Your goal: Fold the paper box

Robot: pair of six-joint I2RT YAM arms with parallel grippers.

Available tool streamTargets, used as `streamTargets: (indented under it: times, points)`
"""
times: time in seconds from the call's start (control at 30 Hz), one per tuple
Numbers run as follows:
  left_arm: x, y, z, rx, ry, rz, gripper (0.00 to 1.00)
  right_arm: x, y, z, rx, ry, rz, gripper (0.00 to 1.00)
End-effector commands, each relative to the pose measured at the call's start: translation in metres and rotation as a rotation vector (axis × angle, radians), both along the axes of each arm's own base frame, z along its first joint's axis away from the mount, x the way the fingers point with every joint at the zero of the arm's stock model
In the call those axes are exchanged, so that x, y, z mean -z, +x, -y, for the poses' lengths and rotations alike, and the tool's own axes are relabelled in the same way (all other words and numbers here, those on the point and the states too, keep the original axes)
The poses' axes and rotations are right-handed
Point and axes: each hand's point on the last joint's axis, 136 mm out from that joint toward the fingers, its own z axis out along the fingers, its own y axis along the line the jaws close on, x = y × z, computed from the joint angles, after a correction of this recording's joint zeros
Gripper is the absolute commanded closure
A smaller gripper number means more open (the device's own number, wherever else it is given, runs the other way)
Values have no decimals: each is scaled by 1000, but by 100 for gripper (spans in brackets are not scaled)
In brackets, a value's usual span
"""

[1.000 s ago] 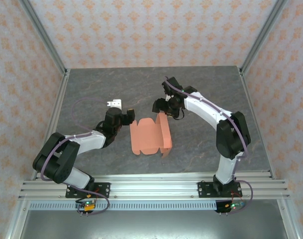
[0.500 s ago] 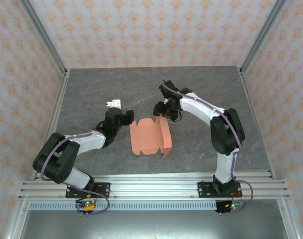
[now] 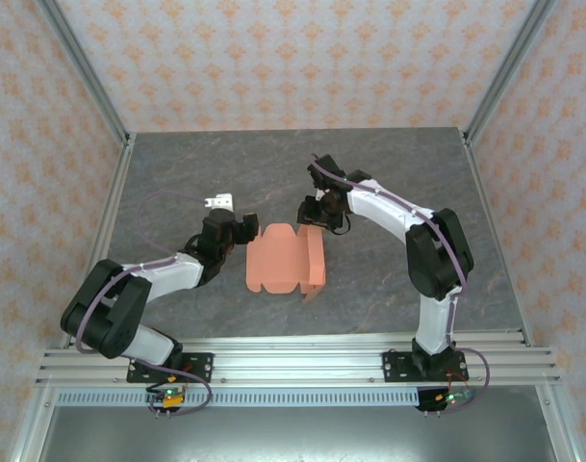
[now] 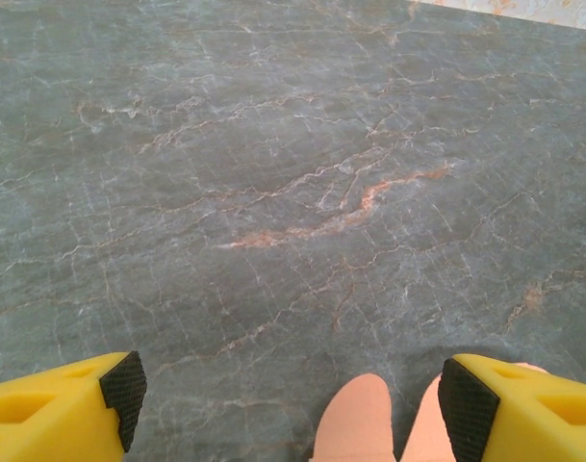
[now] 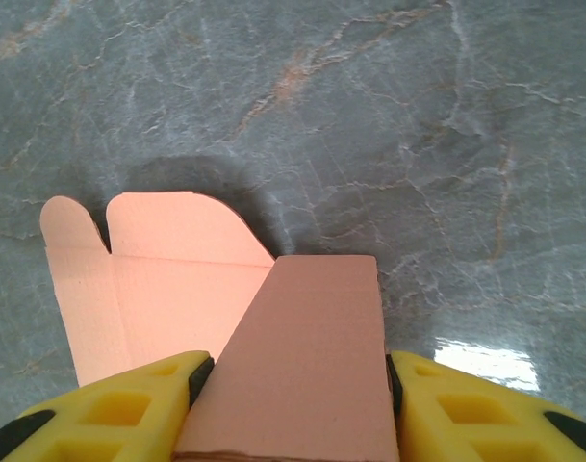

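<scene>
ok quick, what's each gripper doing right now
Left gripper: open, holding nothing; tabs of the salmon-orange card paper box lie between its fingers.
Right gripper: the box's raised flap fills the gap between its fingers; grip cannot be told.

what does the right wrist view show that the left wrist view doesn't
Right wrist: a raised panel of the paper box sits between the fingers of the right gripper, with the flat sheet and its rounded flaps beyond. Whether it is clamped is unclear. Left wrist: the left gripper is wide open over the table, and two rounded box tabs peek in beside one finger. Both: yellow fingers, salmon card, grey veined table.
</scene>
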Motion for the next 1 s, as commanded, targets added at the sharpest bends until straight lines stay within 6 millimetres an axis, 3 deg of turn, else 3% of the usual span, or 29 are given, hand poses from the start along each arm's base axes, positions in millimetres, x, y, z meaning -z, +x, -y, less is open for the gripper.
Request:
streamTargets:
  times: [0.0,0.1,0.2,0.3,0.5,0.63,0.77,0.97]
  points:
    - [-22,-5,-3,-19,-48,-3,17,-13,-6,-8,-74,52,41,54]
    - [-35,-17,-3,-19,-106,-16,16,-32,-9,-15,-128,116,103,55]
    - [-45,-28,-4,-29,-170,-45,1,-54,-10,-14,-162,155,198,56]
    - [-59,-33,0,7,-201,-73,0,-78,-9,-11,-172,199,294,59]
    - [-85,-47,7,59,-292,-76,0,-125,6,21,-5,326,462,60]
    - [-84,-57,17,130,-336,-73,0,-155,11,38,107,467,556,60]
    - [-88,-64,35,218,-426,-58,0,-167,7,36,106,546,566,60]
    - [-83,-63,42,278,-377,-88,0,-168,0,29,57,578,540,60]
